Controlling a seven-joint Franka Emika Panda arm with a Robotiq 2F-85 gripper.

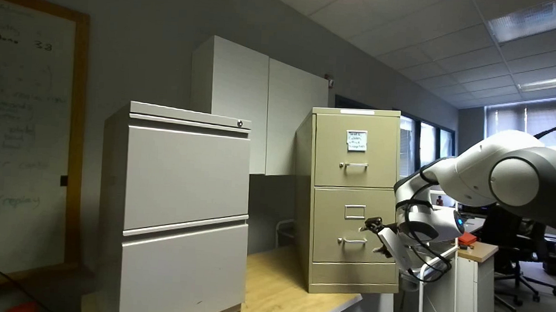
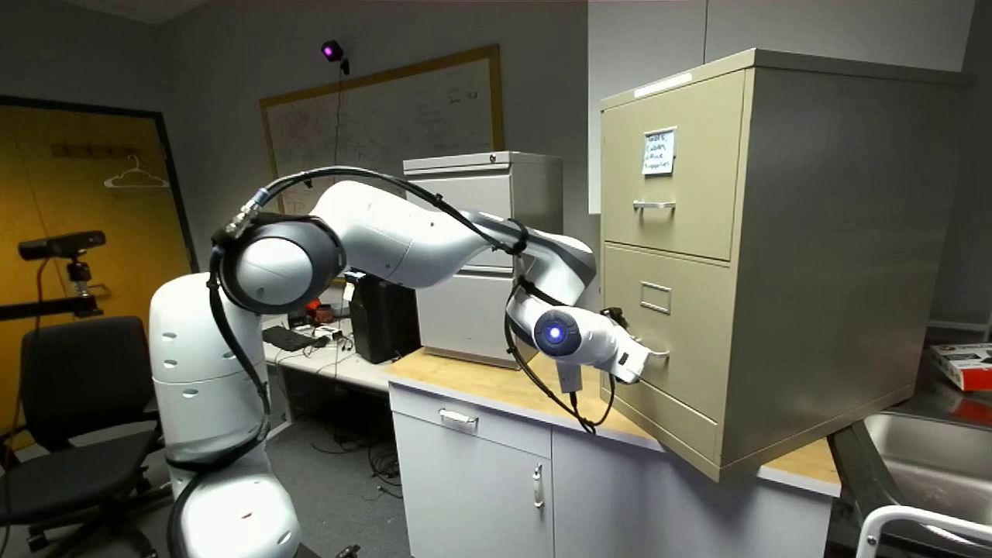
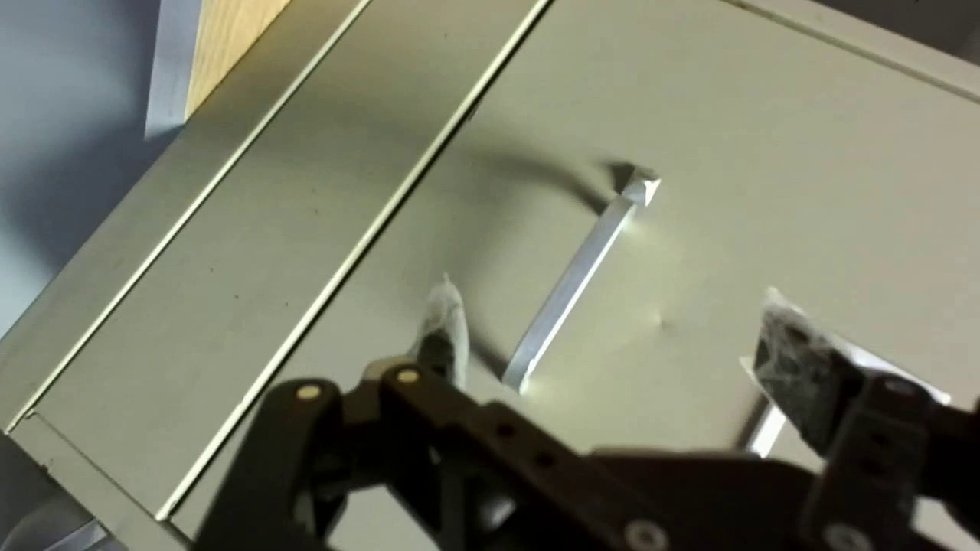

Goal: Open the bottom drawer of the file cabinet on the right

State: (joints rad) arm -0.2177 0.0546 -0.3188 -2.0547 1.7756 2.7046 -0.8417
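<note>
The tan file cabinet (image 1: 355, 195) shows in both exterior views (image 2: 837, 256). Its bottom drawer (image 1: 327, 220) is shut, with a plain beige front; it also shows in an exterior view (image 2: 697, 333) and fills much of the wrist view (image 3: 727, 176). The drawer's silver bar handle (image 1: 353, 241) runs diagonally in the wrist view (image 3: 570, 291). My gripper (image 1: 369, 239) is open and empty in front of the drawer, near the handle's end. In the wrist view the gripper (image 3: 610, 295) has its fingers on either side of the handle's line, the handle nearer the left finger. No contact with the handle shows.
A light-grey cabinet (image 1: 186, 179) stands beside the file cabinet on the wooden counter (image 1: 272, 274). The file cabinet's front corner overhangs the counter edge. A metal sink (image 2: 938, 449) and a white rail (image 2: 922, 518) lie beside it. A card-holder frame (image 2: 656, 297) sits above the handle.
</note>
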